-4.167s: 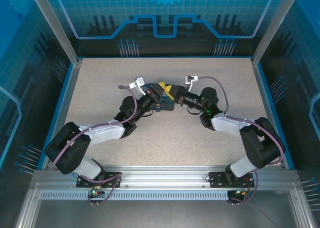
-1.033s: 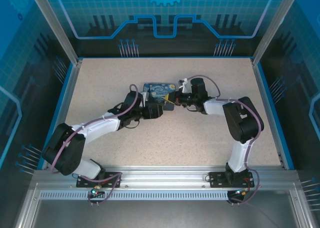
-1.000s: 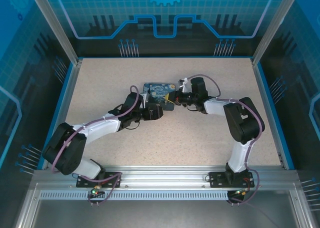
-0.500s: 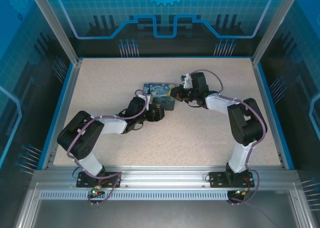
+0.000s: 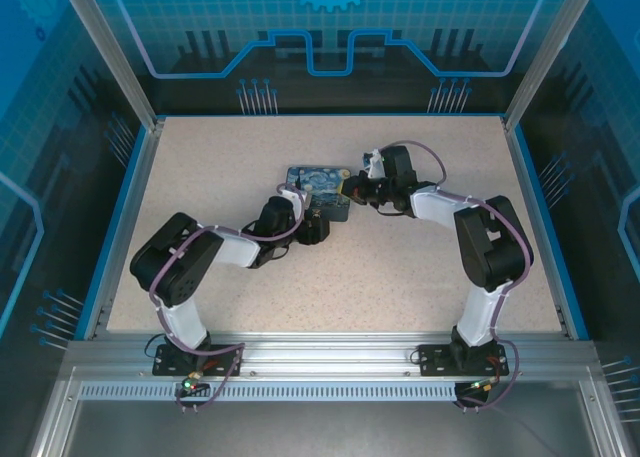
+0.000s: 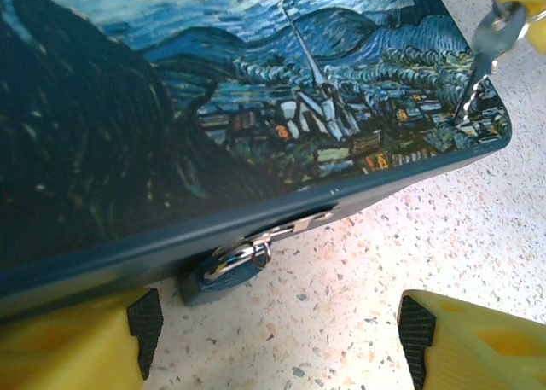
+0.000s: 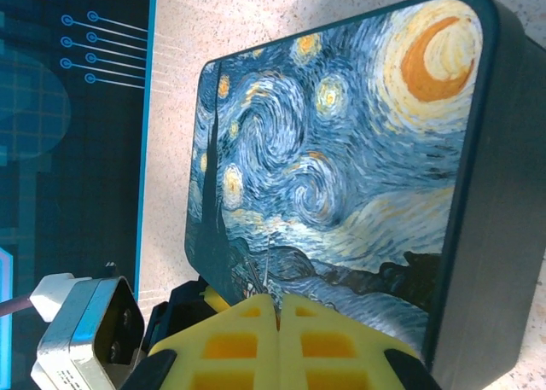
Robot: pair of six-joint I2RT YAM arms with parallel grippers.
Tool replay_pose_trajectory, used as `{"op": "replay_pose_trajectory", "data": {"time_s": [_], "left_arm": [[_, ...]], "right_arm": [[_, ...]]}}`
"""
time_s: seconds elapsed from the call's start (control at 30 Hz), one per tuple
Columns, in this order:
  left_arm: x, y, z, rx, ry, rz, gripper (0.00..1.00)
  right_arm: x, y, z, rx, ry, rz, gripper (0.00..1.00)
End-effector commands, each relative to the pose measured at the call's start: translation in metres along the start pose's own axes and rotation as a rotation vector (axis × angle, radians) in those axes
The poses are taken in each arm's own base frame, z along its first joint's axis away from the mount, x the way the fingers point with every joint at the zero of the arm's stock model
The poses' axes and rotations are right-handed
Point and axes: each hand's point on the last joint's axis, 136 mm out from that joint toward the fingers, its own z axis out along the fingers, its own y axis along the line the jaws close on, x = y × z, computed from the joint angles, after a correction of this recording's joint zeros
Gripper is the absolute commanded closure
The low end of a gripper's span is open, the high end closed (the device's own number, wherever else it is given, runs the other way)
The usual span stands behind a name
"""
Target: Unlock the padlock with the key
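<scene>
So the padlock [image 6: 235, 260] hangs off the latch on the front edge of the painted tin [image 6: 171, 108], dark body down against the speckled tabletop [image 6: 367, 279], silvery loop through the hasp. The left tool [image 6: 281, 322] sits right in front of it, spread wide with a yellow finger on either side, gripping nothing. The key [image 6: 488, 53] is over at the tin's right corner, tip above the lid, well apart from the padlock. The right tool [image 7: 277, 309] is clamped on the key, with the thin blade poking out over the lid.
</scene>
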Motion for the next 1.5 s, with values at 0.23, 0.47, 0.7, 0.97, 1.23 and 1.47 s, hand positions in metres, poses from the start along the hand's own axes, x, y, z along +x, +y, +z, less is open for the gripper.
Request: {"op": "replay_pose_trajectory", "data": {"time_s": [0.23,0.47,0.7,0.97,1.23,1.47], "left_arm": [[-0.009,-0.002,0.019,-0.005,-0.087,0.066,0.29],[-0.010,-0.007,0.032,0.002,-0.098,0.074,0.29],[-0.024,-0.026,0.031,0.090,-0.149,0.015,0.32],[-0.033,-0.036,0.033,0.160,-0.188,-0.085,0.33],[-0.021,-0.022,0.043,0.101,-0.162,-0.106,0.33],[-0.020,-0.014,0.051,0.054,-0.162,-0.091,0.33]], "right_arm": [[-0.002,-0.011,0.005,0.030,0.011,0.021,1.00],[-0.001,-0.012,0.004,0.038,0.018,0.015,1.00],[-0.002,-0.013,0.004,0.047,0.019,0.013,1.00],[0.000,-0.017,0.006,0.057,0.024,0.019,1.00],[0.000,-0.016,0.006,0.053,0.030,0.017,1.00],[0.001,-0.018,0.009,0.055,0.040,0.027,1.00]]}}
